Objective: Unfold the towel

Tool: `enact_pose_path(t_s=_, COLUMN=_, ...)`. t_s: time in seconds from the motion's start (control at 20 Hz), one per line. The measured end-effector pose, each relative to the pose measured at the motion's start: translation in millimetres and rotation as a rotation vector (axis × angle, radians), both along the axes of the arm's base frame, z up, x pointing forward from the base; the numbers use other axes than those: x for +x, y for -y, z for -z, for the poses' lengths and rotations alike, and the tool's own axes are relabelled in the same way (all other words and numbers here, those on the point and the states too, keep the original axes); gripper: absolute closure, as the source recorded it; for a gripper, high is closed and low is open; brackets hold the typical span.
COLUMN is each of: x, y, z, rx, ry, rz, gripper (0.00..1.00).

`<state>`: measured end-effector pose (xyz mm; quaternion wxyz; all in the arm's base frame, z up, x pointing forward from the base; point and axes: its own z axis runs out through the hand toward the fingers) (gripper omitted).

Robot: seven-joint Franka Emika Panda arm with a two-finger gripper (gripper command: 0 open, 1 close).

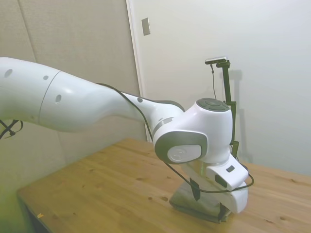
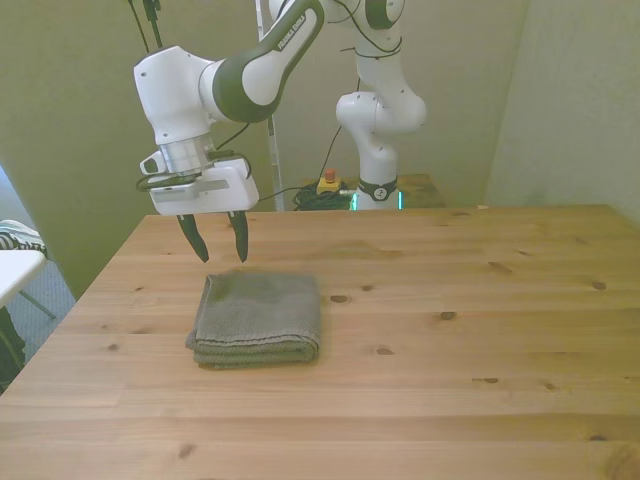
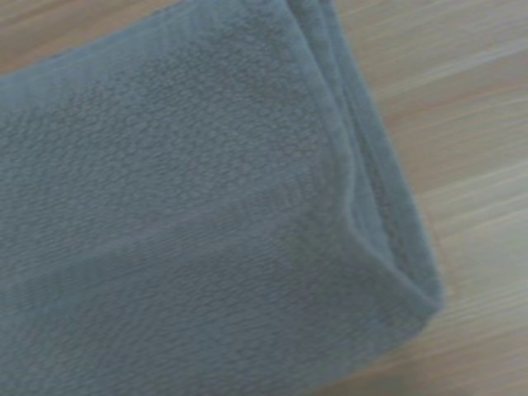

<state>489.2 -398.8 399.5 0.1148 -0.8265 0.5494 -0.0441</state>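
The grey-green towel lies folded in thick layers on the wooden table, towards the front view's left. My gripper hangs open just above the table at the towel's far left corner, nothing between its dark fingers. In the side view the towel is partly hidden behind the wrist, and the gripper points down at its edge. The wrist view shows the towel from close by, with its stacked folded edges meeting at one corner.
Bare wood surrounds the towel on every side. The table's left edge runs close to the gripper in the front view. A wall stands behind the table.
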Motion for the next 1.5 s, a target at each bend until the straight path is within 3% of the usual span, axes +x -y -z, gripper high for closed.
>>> enact_pose_path(t_s=0.2, x=9.4, y=26.5, z=23.4, rx=0.073, ry=0.021, rz=0.002, gripper=0.0)
enact_pose_path(t_s=0.65, x=14.3, y=37.5, z=13.5, rx=0.198, ry=0.097, rz=-0.075, gripper=0.0)
enact_pose_path(t_s=0.7, x=13.3, y=39.4, z=15.5, rx=0.205, ry=0.111, rz=-0.082, gripper=1.0)
enact_pose_path(t_s=1.5, x=-0.3, y=42.2, z=32.6, rx=0.223, ry=0.126, rz=-0.13, gripper=1.0)
